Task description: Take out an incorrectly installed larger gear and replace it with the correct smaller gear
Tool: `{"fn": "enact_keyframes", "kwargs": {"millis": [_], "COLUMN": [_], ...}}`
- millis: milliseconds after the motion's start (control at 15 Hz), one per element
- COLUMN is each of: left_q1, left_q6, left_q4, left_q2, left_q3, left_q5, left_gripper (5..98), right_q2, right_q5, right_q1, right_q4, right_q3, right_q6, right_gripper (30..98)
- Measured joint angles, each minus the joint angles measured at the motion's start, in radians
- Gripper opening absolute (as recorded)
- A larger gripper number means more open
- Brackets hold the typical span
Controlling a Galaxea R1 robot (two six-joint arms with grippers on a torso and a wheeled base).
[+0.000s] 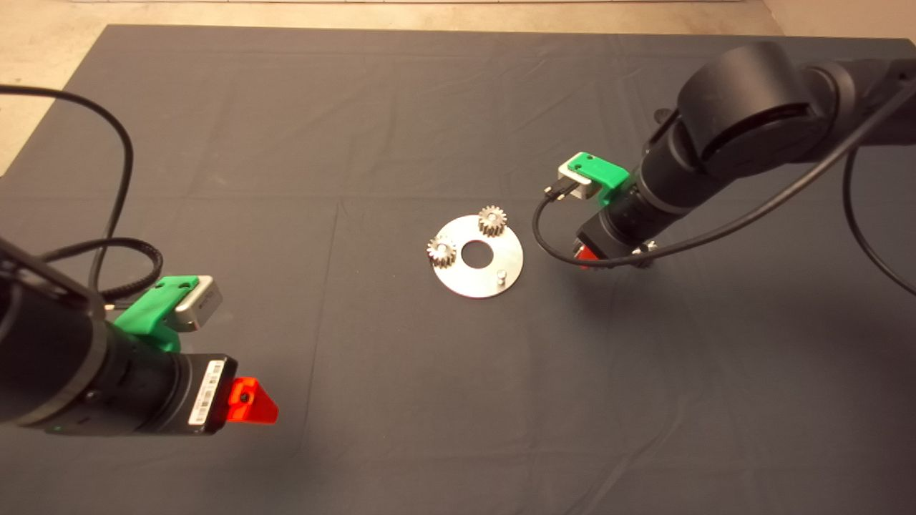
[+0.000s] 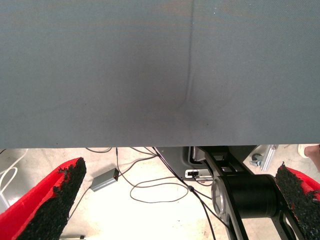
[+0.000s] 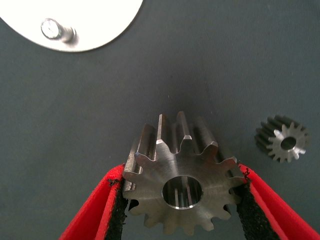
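Observation:
My right gripper (image 3: 181,176) is shut on the larger gear (image 3: 175,150), its bright flat face and centre hole towards the camera and a red finger on each side. The smaller gear (image 3: 281,142), small and dark, lies on the mat close beside it. In the head view the right gripper (image 1: 587,252) is just right of the round silver plate (image 1: 472,282), and its arm hides most of these two gears. The plate's edge also shows in the right wrist view (image 3: 100,20). My left gripper (image 1: 250,404) is open and empty at the lower left.
Two small pale silver gears (image 1: 492,219) (image 1: 441,251) sit on the plate beside its centre hole. A bare pin (image 1: 502,275) stands near the plate's front right, also in the right wrist view (image 3: 52,30). The left wrist view shows the mat's edge (image 2: 160,145) and floor cables.

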Motion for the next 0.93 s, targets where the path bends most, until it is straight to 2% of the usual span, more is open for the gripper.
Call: {"fn": "enact_keyframes", "kwargs": {"millis": [267,667,933], "left_q1": [0.001,0.014,0.014], "left_q6": [0.000,0.000,-0.001], "left_q4": [0.000,0.000,0.000], "left_q2": [0.000,0.000,0.000], "left_q3": [0.000,0.001,0.002], "left_q5": [0.000,0.000,0.000], "left_gripper": [98.2,98.2,98.2], "right_q2": [-0.068,-0.143,-0.153], "right_q5": [0.000,0.001,0.002], "right_q1": [-0.010,-0.092,-0.157], "right_q4": [0.026,0.039,0.039], "right_q3": [0.040,0.066,0.072], "right_q6": [0.003,0.004,0.004], "right_gripper": [50.4,50.4,50.4]}}
